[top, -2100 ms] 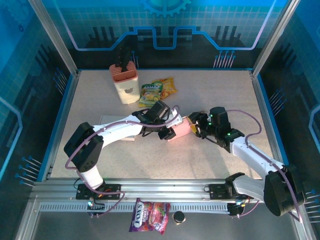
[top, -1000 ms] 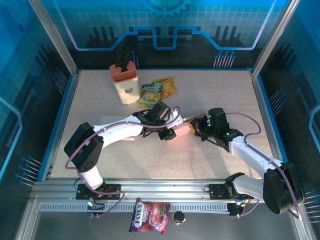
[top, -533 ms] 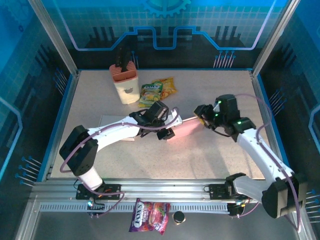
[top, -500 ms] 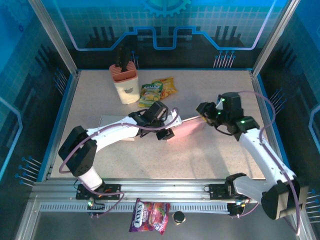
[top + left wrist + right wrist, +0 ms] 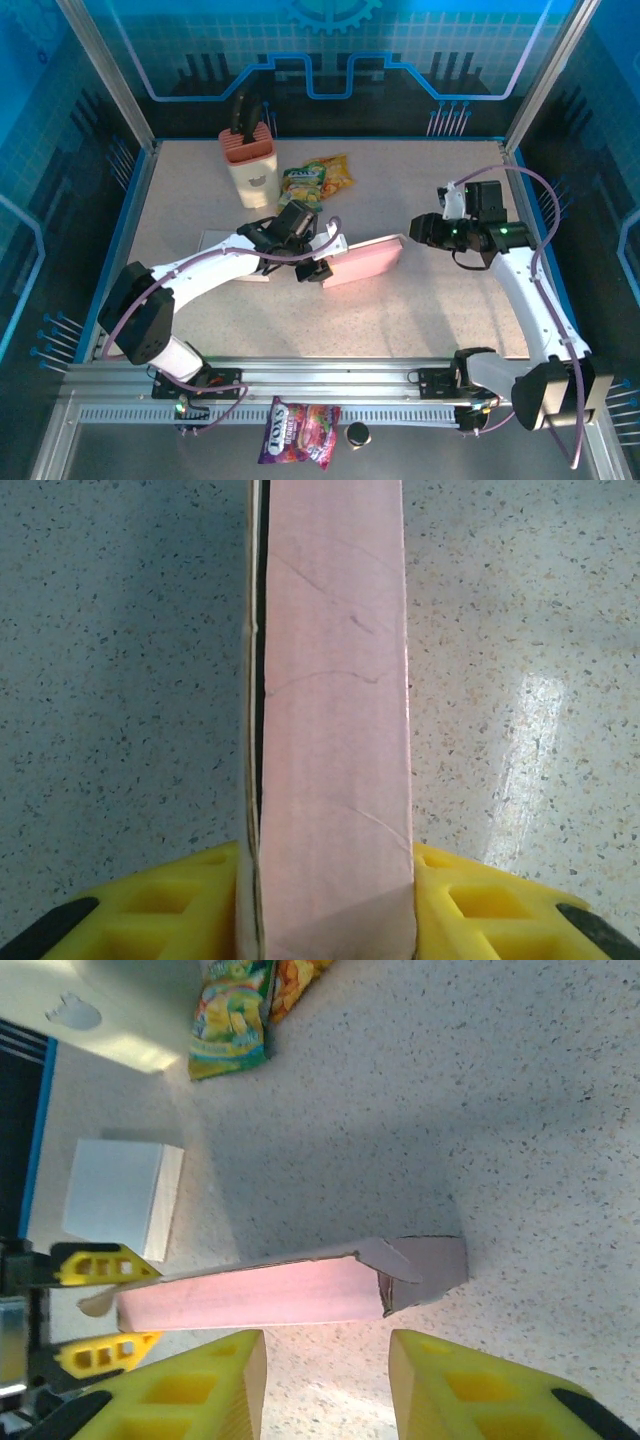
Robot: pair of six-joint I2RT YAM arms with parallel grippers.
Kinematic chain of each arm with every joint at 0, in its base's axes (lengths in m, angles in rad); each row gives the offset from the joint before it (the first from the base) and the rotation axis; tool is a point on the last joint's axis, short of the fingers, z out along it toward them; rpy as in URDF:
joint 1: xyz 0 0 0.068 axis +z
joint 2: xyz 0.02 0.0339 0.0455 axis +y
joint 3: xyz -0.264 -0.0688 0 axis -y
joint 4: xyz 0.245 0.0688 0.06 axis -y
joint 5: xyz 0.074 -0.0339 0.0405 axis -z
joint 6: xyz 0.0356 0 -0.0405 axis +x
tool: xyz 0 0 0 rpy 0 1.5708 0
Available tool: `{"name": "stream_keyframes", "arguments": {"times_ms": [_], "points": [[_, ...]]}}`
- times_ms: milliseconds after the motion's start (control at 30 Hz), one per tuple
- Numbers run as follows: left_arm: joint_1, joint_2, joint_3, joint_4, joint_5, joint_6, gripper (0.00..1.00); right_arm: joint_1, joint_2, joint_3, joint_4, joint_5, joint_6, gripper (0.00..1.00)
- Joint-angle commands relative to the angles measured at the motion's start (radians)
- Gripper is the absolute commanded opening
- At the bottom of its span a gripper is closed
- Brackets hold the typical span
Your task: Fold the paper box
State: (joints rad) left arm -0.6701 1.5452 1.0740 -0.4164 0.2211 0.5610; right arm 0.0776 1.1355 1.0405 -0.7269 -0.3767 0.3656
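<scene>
Seen from above, a speckled worktop [image 5: 430, 310] inside a blue-lit enclosure, with two robot arms reaching in from the bottom edge. One pink paper box [image 5: 365, 260], long and flattened, sits just right of the frame's centre and slants up toward the right. The left hand [image 5: 320, 268] pinches the box's lower left end. In the left wrist view the box stands edge-up, pressed between two yellow fingers [image 5: 160, 900], with a thin open seam along its left side. The right hand [image 5: 416, 230] hovers just right of the box's upper end, not touching it. In the right wrist view its two yellow fingers [image 5: 180, 1390] are spread with nothing between them, and the box lies beyond them with one small flap loose at its right end. Whether that end rests on the worktop cannot be told. In the upper left stands one cream holder [image 5: 250, 170] with a pink top and dark handles. Two snack packets [image 5: 315, 180], one green and one orange, lie beside it. One flat white box [image 5: 225, 245] lies under the left arm. One sweet bag [image 5: 300, 432] lies below the rail at the bottom edge.
</scene>
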Motion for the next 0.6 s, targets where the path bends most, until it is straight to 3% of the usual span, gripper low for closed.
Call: {"name": "stream_keyframes", "arguments": {"times_ms": [0, 567], "points": [[0.002, -0.009, -0.005, -0.032, 0.045, 0.022, 0.39, 0.012, 0.027, 0.023, -0.062, -0.025, -0.13, 0.38], [0.003, 0.008, -0.002, -0.023, 0.045, 0.014, 0.39, 0.083, 0.229, 0.128, -0.118, 0.062, -0.339, 0.39]]}}
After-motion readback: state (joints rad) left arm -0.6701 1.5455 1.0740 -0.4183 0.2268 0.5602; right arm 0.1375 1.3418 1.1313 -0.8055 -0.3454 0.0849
